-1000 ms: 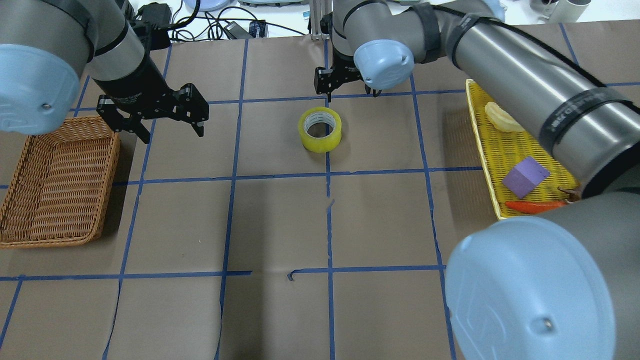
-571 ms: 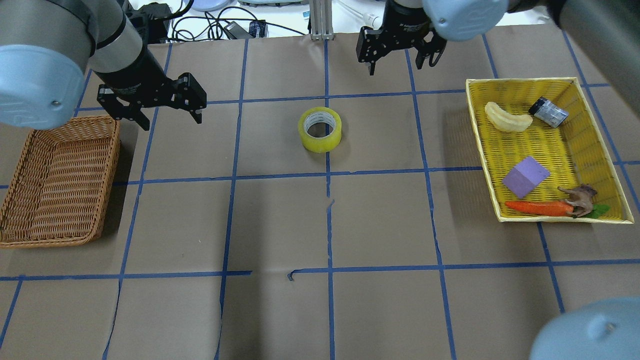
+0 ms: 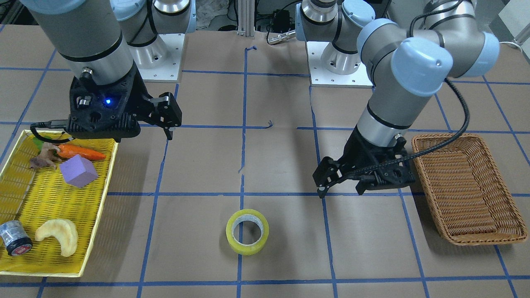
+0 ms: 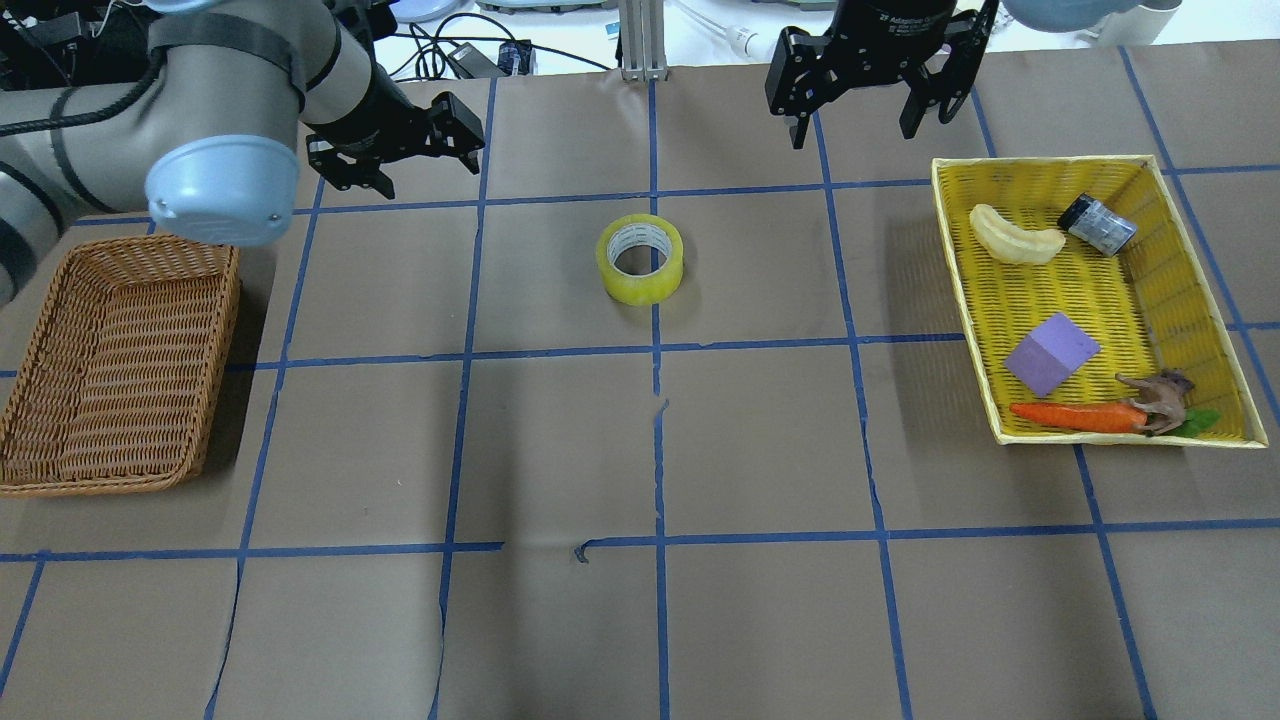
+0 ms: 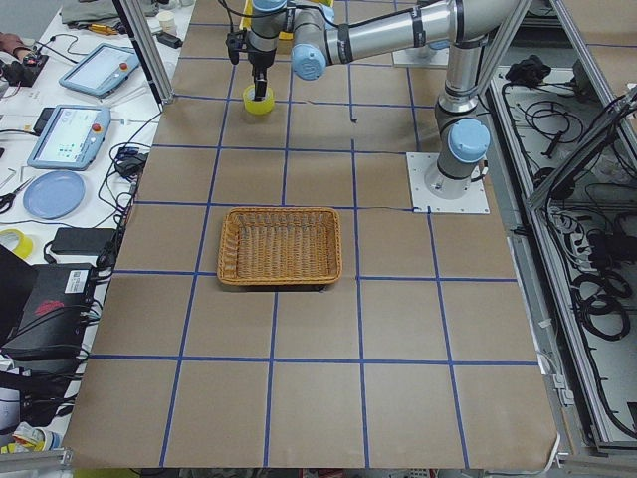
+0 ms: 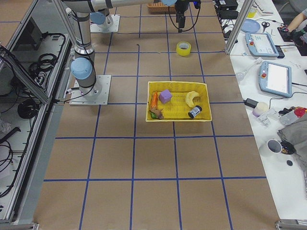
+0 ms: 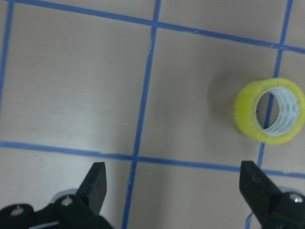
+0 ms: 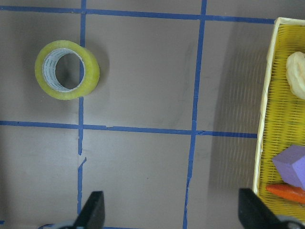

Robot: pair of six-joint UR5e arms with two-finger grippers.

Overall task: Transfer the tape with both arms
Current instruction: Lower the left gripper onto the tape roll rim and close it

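Note:
The tape point(image 4: 640, 258), a yellowish roll with a whitish core, lies flat on the brown table near the centre line, free of both grippers. It also shows in the front view point(image 3: 247, 231) and in both wrist views point(image 7: 269, 110) point(image 8: 66, 69). My left gripper point(image 4: 425, 170) is open and empty, above the table to the tape's left and farther back; it also shows in the front view point(image 3: 340, 191). My right gripper point(image 4: 855, 135) is open and empty, raised at the table's far edge, to the tape's right.
A wicker basket point(image 4: 110, 360) stands at the left. A yellow tray point(image 4: 1040, 160) at the right holds a purple cube point(image 4: 1050, 352), a carrot point(image 4: 1075, 415), a banana piece point(image 4: 1015, 238), a toy animal and a small jar with a dark lid. Cables lie beyond the far edge.
My right arm has pulled back and to the right, away from the tape, uncovering the tray. My left gripper has moved forward and rightward. The tape has not moved.

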